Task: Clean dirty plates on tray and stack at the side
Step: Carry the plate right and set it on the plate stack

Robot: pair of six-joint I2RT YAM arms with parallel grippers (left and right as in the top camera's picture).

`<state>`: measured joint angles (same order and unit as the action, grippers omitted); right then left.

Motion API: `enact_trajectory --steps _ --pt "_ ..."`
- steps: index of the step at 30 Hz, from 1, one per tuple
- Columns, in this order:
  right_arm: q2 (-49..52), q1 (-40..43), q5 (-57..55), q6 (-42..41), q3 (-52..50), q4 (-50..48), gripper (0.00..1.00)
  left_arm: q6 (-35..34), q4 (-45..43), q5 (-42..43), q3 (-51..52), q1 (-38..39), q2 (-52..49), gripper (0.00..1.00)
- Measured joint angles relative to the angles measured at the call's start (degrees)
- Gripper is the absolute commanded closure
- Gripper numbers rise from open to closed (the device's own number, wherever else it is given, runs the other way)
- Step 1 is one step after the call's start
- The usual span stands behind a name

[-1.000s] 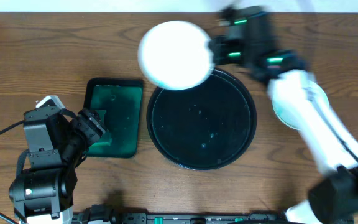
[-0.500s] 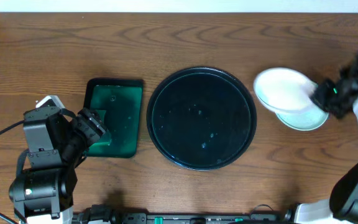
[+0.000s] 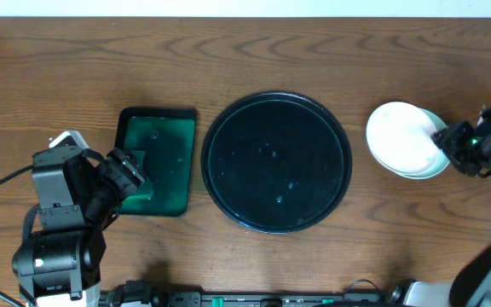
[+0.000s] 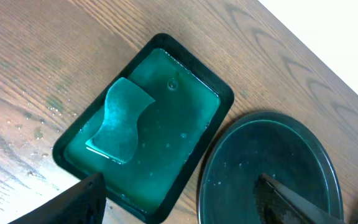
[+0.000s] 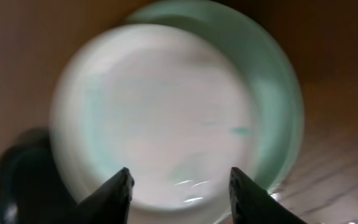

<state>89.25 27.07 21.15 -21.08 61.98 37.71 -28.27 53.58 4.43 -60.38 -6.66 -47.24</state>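
The black tray (image 3: 275, 162) sits mid-table with no plates on it; its left part also shows in the left wrist view (image 4: 272, 149). The plates are stacked to the right of it. A white plate (image 3: 399, 136) lies on top of a pale mint one (image 3: 434, 167). In the right wrist view the top plate (image 5: 160, 118) is blurred and has faint teal marks, and the mint plate (image 5: 281, 93) shows beneath it. My right gripper (image 3: 444, 143) (image 5: 180, 171) is open at the stack's right edge. My left gripper (image 3: 130, 175) (image 4: 180, 179) is open and empty.
A dark-green rectangular tray (image 3: 156, 128) (image 4: 225, 93) of teal water holds a sponge (image 4: 120, 121), left of the black tray. My left gripper hovers over its left edge. Water drops lie on the wood (image 4: 36, 118) beside it.
My right arm swung the white plate from above the black tray's far rim over to the right and set it on the mint plate. The left arm has not moved.
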Motion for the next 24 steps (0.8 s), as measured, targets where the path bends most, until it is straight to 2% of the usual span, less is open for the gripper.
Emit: enact_trajectory --steps 1,3,7,12,17,21,24 --pt "-2.89 -1.14 0.42 0.35 0.09 -0.04 0.75 -0.02 0.0 -0.02 0.0 0.0 0.0 0.24" --pt "-8.2 -4.0 1.03 1.22 0.28 0.15 0.99 -0.02 0.0 -0.02 0.0 0.0 0.0 0.24" --pt "-15.02 -11.74 -1.81 2.67 1.16 1.25 0.99 -0.02 -0.02 -0.02 0.02 0.0 0.0 0.24" --pt "-13.44 -20.96 -8.31 2.78 1.29 2.62 0.99 -0.02 0.0 0.0 0.0 0.0 0.0 0.24" --pt "-6.56 -25.94 -14.38 3.98 1.25 -2.34 0.99 0.0 0.0 -0.02 0.0 0.0 0.0 0.24" --pt "2.58 -24.94 -19.61 3.23 1.22 -6.12 0.99 0.0 -0.02 -0.02 0.0 0.0 0.0 0.24" --pt "9.92 -23.37 -17.68 4.11 1.14 -10.36 0.99 0.0 -0.04 -0.02 0.0 0.0 -0.02 0.24"
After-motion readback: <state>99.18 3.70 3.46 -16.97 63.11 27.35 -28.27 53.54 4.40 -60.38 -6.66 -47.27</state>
